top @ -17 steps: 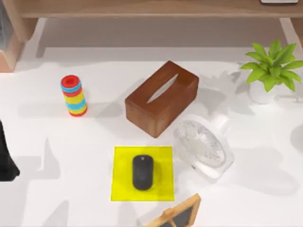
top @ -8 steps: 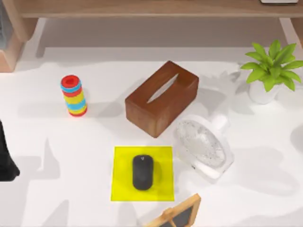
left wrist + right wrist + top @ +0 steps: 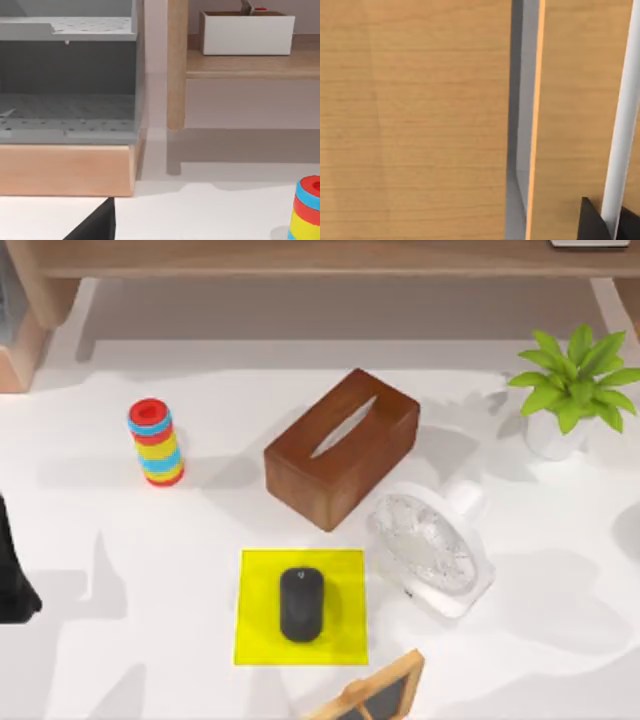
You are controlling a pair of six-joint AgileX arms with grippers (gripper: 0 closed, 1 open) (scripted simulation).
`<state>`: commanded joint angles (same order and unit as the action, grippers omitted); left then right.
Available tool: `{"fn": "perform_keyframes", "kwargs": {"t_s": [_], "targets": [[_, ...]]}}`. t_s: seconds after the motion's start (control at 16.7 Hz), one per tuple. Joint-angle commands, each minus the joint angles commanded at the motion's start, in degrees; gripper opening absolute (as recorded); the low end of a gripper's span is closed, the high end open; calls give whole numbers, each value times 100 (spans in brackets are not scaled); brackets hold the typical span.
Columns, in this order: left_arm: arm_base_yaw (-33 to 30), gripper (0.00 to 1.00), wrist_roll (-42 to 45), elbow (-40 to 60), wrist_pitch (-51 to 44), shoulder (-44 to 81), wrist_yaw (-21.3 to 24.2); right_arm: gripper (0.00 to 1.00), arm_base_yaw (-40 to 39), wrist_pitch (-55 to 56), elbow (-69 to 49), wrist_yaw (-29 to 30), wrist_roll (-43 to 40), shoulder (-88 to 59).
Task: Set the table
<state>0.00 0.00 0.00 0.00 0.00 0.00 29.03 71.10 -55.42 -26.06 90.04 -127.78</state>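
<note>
White table (image 3: 120, 570) below wooden shelf unit (image 3: 300, 258); left arm (image 3: 12, 570) at left edge, gripper state unclear.

No legible text, brand, number or sign appears on any object. A small pale mark sits near the top of the black computer mouse (image 3: 301, 604) on the yellow square mat (image 3: 258, 635), too small to make out.

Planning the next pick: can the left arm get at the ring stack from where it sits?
Probably yes. The left arm sits at the table's left edge, and nothing stands between it and the ring stack.
</note>
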Motion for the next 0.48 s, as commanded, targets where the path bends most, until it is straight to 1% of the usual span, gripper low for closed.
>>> {"fn": "perform_keyframes", "kwargs": {"t_s": [0.12, 0.48], "targets": [[0, 100, 0, 0, 0, 0, 0, 0, -37, -115, -218, 65, 6, -122], [0, 100, 0, 0, 0, 0, 0, 0, -344, -800, -1498, 344, 9, -686]]}}
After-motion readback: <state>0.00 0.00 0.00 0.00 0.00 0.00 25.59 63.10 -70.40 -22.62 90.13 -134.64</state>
